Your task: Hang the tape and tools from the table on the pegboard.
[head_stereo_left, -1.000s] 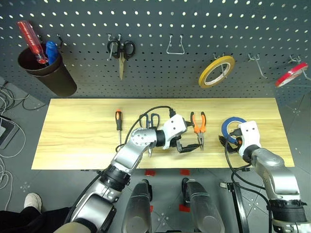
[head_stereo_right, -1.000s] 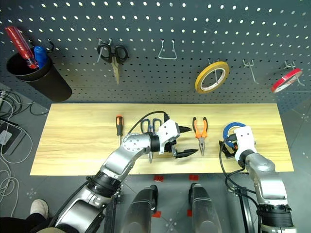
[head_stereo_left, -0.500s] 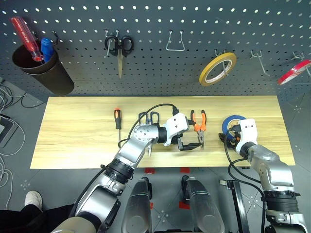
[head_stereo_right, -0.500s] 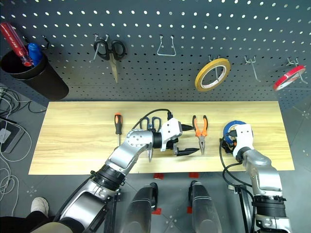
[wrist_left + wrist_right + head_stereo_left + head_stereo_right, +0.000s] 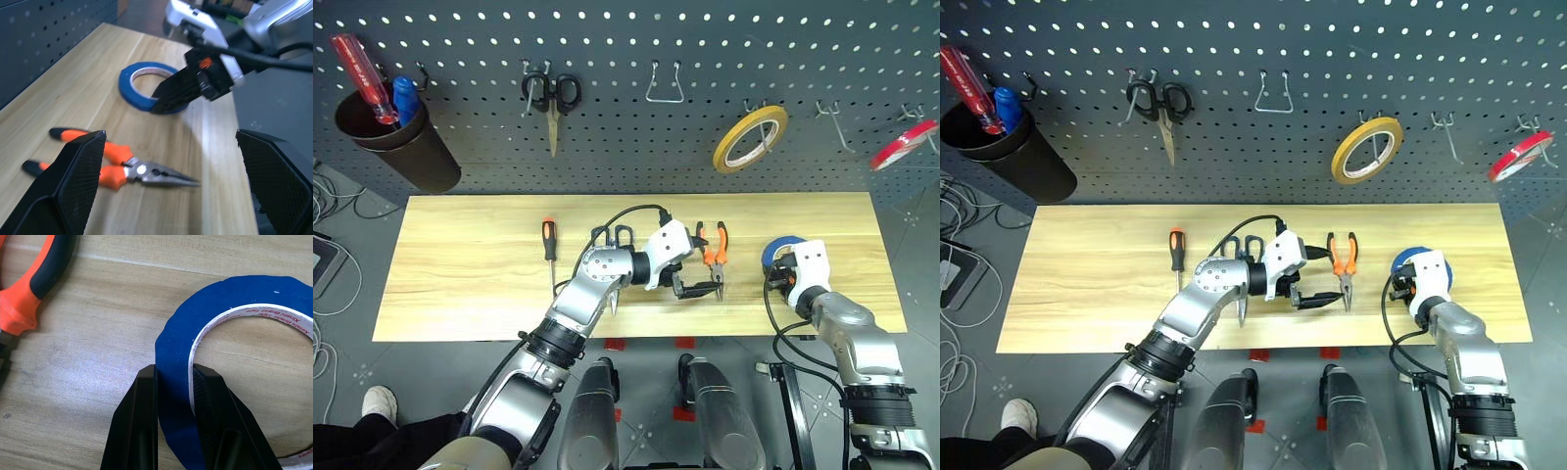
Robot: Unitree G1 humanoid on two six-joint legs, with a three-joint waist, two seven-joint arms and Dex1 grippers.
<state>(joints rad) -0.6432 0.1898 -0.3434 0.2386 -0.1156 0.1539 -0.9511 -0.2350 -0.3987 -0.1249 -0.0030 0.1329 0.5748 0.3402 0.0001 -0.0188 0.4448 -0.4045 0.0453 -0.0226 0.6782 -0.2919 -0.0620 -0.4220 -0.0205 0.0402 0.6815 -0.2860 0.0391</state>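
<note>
At the frame's right, the tape is pinched by the right gripper; it should be lifted straight off the desk. The left gripper is spread wide.

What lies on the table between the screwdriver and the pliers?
The blue-handled scissors, largely hidden under the left arm, whose open left pincer hovers beside the pliers. The screwdriver lies farther left. Head views show this.

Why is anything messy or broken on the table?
Nothing looks broken or spilled. The pliers, screwdriver and blue tape lie flat on the table, waiting to be hung. The right claw is pinching the tape's wall.
</note>
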